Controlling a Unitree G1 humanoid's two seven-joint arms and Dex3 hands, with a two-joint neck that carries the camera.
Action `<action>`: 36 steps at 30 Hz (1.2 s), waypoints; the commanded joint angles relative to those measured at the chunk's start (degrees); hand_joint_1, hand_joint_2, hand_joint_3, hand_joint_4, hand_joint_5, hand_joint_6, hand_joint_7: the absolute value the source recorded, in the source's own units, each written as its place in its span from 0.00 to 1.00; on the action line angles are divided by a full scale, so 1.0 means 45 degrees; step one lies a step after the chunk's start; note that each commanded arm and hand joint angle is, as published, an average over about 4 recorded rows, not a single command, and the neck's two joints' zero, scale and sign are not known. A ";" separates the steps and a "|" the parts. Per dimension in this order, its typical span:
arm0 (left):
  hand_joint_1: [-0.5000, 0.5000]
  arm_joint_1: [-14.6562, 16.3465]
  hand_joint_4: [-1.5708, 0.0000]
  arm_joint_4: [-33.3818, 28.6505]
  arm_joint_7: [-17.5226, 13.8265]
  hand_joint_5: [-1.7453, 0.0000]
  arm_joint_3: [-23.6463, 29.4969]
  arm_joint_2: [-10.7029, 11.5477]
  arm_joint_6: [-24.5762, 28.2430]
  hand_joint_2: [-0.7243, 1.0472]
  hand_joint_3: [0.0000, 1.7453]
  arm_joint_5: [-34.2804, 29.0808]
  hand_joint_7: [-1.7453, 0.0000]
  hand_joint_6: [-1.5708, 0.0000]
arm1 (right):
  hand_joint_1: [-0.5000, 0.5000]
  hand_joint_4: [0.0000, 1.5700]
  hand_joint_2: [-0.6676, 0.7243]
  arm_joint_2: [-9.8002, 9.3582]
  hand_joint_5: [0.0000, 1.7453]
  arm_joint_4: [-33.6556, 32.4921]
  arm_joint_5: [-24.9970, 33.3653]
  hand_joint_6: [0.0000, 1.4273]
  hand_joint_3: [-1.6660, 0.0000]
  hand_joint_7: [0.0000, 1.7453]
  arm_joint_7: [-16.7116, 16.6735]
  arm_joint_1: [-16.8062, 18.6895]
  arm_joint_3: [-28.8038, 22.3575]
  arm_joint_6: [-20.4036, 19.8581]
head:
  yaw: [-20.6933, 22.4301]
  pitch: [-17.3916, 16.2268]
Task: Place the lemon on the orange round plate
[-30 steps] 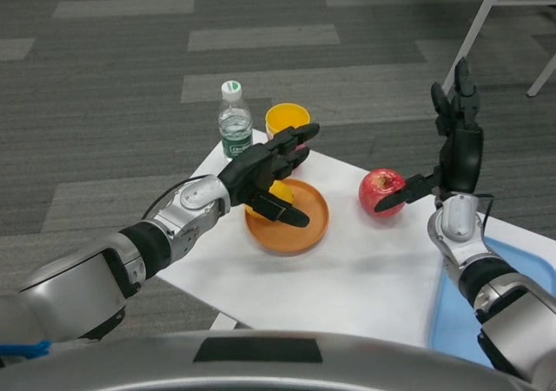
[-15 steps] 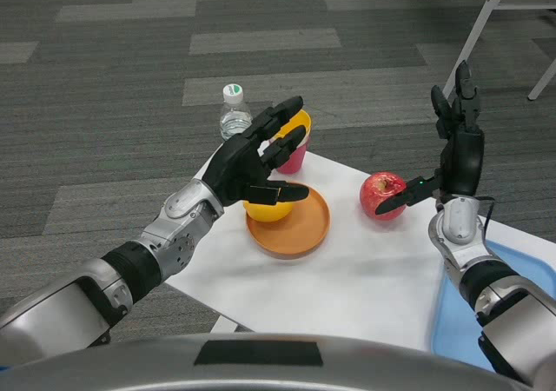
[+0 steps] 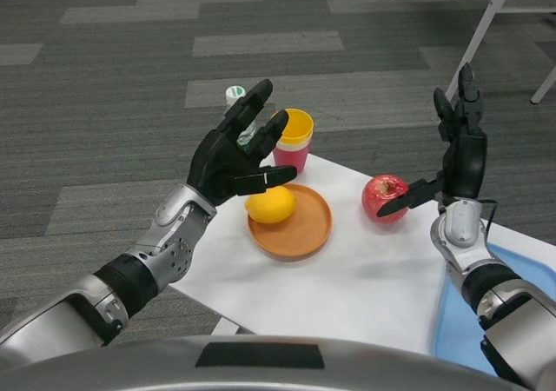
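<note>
Table [image 3: 365, 278] is carrying the orange round plate [image 3: 300, 235], and the lemon [image 3: 270, 205] is lying on the plate's left part. Above it the left hand [image 3: 230, 152] is hovering with fingers spread – holding nothing. The right hand [image 3: 460, 152] is standing upright beside the apple [image 3: 385, 197] – also spread, holding nothing.

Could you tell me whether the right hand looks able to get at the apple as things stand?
Probably yes. The right hand is raised open just beside the apple, its thumb stretched towards the fruit, and nothing stands between them on the white table.
</note>
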 commanded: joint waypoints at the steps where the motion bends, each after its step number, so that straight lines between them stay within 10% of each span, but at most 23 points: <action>1: 1.00 0.0259 1.00 -0.0258 0.0052 1.00 -0.0324 0.0099 -0.0477 0.88 0.05 -0.0795 0.96 1.00 | 0.25 0.44 1.00 -0.0042 0.00 -0.0010 0.0087 0.00 1.00 0.00 -0.0009 -0.0123 -0.0084 -0.0040 | 0.0139 0.0033; 10: 1.00 0.0356 1.00 -0.1381 -0.0026 1.00 -0.1330 0.0440 -0.0437 0.21 0.05 -0.3002 0.84 1.00 | 0.25 0.45 1.00 -0.0042 0.00 -0.0039 0.0077 0.00 1.00 0.00 -0.0009 -0.0123 -0.0064 -0.0040 | 0.0451 0.0132; 36: 1.00 0.1045 1.00 -0.2416 -0.0017 1.00 0.0159 0.0689 -0.0447 0.20 0.05 -0.2748 0.84 1.00 | 0.25 0.44 1.00 -0.0052 0.00 -0.0069 0.0073 0.00 1.00 0.00 -0.0009 -0.0104 -0.0064 -0.0040 | 0.0484 0.0144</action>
